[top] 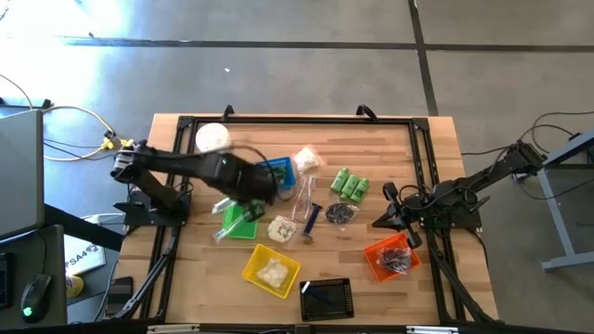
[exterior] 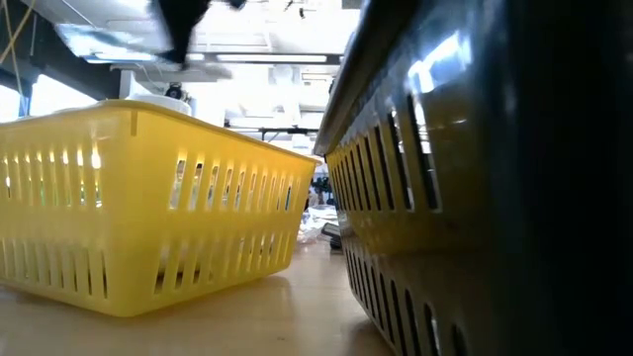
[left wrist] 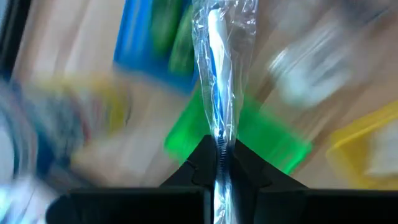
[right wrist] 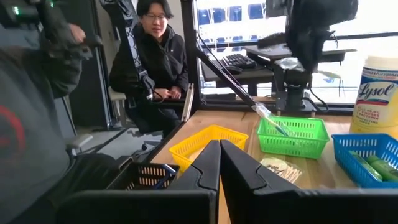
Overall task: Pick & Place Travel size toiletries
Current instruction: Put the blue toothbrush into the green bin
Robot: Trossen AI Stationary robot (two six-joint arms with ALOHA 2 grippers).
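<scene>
pinching a clear sachet [left wrist: 219, 74] by its near end, left gripper [left wrist: 219, 163] has fingers pressed together on it above the green basket [left wrist: 273, 140]. sachet's long axis runs straight out from the fingertips, far end toward the blue basket [left wrist: 146, 37]. crinkly transparent film, thin white-and-blue stick inside. baskets are slotted plastic, rectangular. right gripper [right wrist: 219, 163] sits pressed together, holding nothing, at the table's right edge near the orange basket [top: 392, 257].

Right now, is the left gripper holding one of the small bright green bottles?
No, the left gripper is shut on a clear plastic sachet with a thin stick inside, above the green mesh basket.
</scene>
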